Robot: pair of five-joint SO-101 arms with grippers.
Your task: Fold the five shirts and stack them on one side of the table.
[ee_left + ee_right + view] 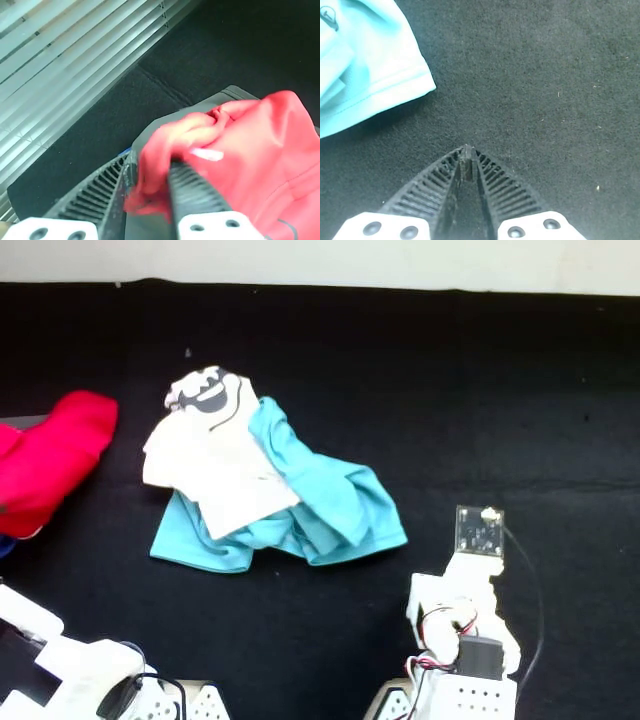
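Black cloth covers the table (450, 390), and the shirts stand out brightly against it. A red shirt (50, 465) lies bunched at the left edge, on top of something grey. The left gripper (152, 169) has a fold of that red shirt (250, 150) between its ribbed fingers (187, 187), which are partly open and opening. Pale window blinds (65, 75) show beyond the table there.

Nearer the middle, but closer to the left edge than the right, a white shirt (215, 465) with a dark print lies crumpled on a teal shirt (340, 505), which spreads out beneath it, rumpled and unfolded.

The right gripper (466, 155) sits over bare black cloth, its fingers pressed together with nothing between them. The teal shirt's (365, 75) hemmed corner lies near it but apart.
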